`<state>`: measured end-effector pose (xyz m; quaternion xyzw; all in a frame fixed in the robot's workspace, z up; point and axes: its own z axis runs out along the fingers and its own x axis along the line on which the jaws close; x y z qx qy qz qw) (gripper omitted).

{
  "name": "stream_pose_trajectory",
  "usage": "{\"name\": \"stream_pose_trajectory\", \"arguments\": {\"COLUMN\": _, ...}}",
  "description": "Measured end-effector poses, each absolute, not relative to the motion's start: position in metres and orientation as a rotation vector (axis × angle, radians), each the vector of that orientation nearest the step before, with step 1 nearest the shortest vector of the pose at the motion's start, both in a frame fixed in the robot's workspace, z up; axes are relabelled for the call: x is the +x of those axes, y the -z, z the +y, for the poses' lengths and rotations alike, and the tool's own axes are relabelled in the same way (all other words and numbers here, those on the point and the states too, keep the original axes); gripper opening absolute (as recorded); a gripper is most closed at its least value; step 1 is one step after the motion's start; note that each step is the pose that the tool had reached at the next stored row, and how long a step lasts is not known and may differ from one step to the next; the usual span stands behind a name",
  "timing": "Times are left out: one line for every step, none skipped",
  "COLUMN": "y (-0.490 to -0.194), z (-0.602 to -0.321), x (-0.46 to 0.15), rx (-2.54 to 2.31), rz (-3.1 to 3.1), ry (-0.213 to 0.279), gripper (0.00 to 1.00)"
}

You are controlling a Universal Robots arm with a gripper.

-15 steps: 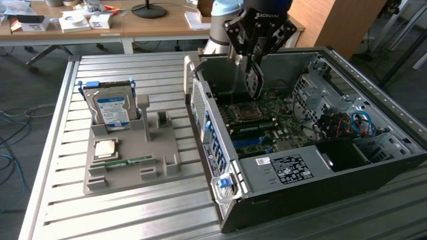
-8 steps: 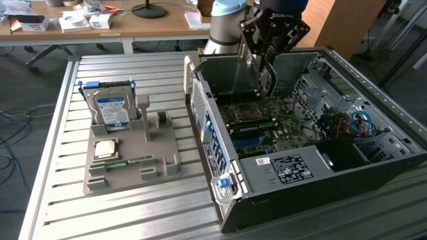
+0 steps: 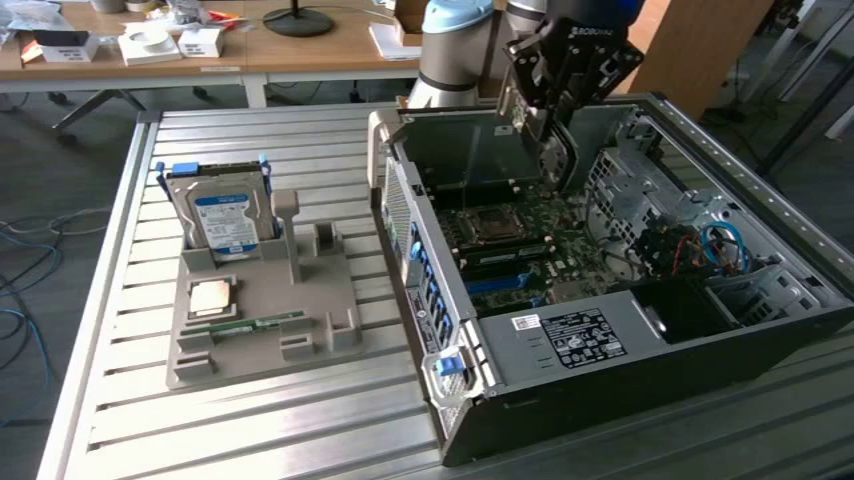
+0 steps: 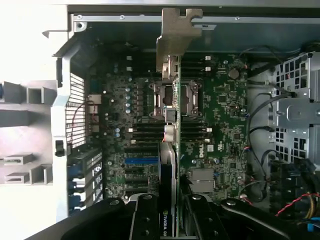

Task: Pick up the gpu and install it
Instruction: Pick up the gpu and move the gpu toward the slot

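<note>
Fig.: gpu [image 4: 175, 115] has a dull silver-grey sheet-metal bracket, a thin green board edge and a matt black shroud w/ printed label; gripper [image 4: 171, 200] body is matt black w/ slight sheen. PC case [image 3: 587, 420] is dark painted metal outside, bare grey perforated steel inside; motherboard [image 4: 225, 115] is green lacquered board. Table [image 3: 267, 440] is ribbed brushed aluminium, parts holder [image 3: 267, 330] matt grey plastic, hard drive [image 3: 224, 215] shiny metal w/ blue label, desk [image 3: 307, 50] pale wood.

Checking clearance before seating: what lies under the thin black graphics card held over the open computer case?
Green motherboard with its metal processor socket and black memory slots. The thin black card and gripper cover the strip directly below.
</note>
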<state>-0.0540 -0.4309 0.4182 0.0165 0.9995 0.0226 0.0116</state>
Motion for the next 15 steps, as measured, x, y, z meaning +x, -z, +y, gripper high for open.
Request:
{"name": "stream_pose_trajectory", "arguments": {"y": -0.418, "z": -0.431, "x": -0.051, "rx": 0.051, "rz": 3.117, "ry": -0.07, "gripper": 0.26}}
{"name": "stream_pose_trajectory", "arguments": {"y": -0.418, "z": -0.431, "x": -0.047, "rx": 0.051, "rz": 3.117, "ry": -0.07, "gripper": 0.26}}
{"name": "stream_pose_trajectory", "arguments": {"y": -0.418, "z": -0.431, "x": -0.044, "rx": 0.051, "rz": 3.117, "ry": -0.071, "gripper": 0.26}}
{"name": "stream_pose_trajectory", "arguments": {"y": -0.418, "z": -0.431, "x": -0.041, "rx": 0.052, "rz": 3.117, "ry": -0.071, "gripper": 0.26}}
{"name": "stream_pose_trajectory", "arguments": {"y": -0.418, "z": -0.431, "x": -0.037, "rx": 0.051, "rz": 3.117, "ry": -0.071, "gripper": 0.26}}
{"name": "stream_pose_trajectory", "arguments": {"y": -0.418, "z": -0.431, "x": -0.034, "rx": 0.051, "rz": 3.117, "ry": -0.071, "gripper": 0.26}}
{"name": "stream_pose_trajectory", "arguments": {"y": -0.418, "z": -0.431, "x": -0.03, "rx": 0.051, "rz": 3.117, "ry": -0.071, "gripper": 0.26}}
{"name": "stream_pose_trajectory", "arguments": {"y": -0.418, "z": -0.431, "x": -0.026, "rx": 0.051, "rz": 3.117, "ry": -0.071, "gripper": 0.26}}
{"name": "stream_pose_trajectory", "arguments": {"y": -0.418, "z": -0.431, "x": -0.023, "rx": 0.051, "rz": 3.117, "ry": -0.071, "gripper": 0.26}}
{"name": "stream_pose_trajectory", "arguments": {"y": -0.418, "z": -0.431, "x": -0.019, "rx": 0.051, "rz": 3.117, "ry": -0.071, "gripper": 0.26}}
{"name": "stream_pose_trajectory", "arguments": {"y": -0.418, "z": -0.431, "x": -0.015, "rx": 0.051, "rz": 3.117, "ry": -0.071, "gripper": 0.26}}
{"name": "stream_pose_trajectory", "arguments": {"y": -0.418, "z": -0.431, "x": -0.011, "rx": 0.051, "rz": 3.117, "ry": -0.072, "gripper": 0.26}}
{"name": "stream_pose_trajectory", "arguments": {"y": -0.418, "z": -0.431, "x": -0.008, "rx": 0.051, "rz": 3.117, "ry": -0.072, "gripper": 0.26}}
{"name": "stream_pose_trajectory", "arguments": {"y": -0.418, "z": -0.431, "x": -0.003, "rx": 0.051, "rz": 3.117, "ry": -0.072, "gripper": 0.26}}
{"name": "stream_pose_trajectory", "arguments": {"y": -0.418, "z": -0.431, "x": 0.0, "rx": 0.052, "rz": 3.117, "ry": -0.072, "gripper": 0.26}}
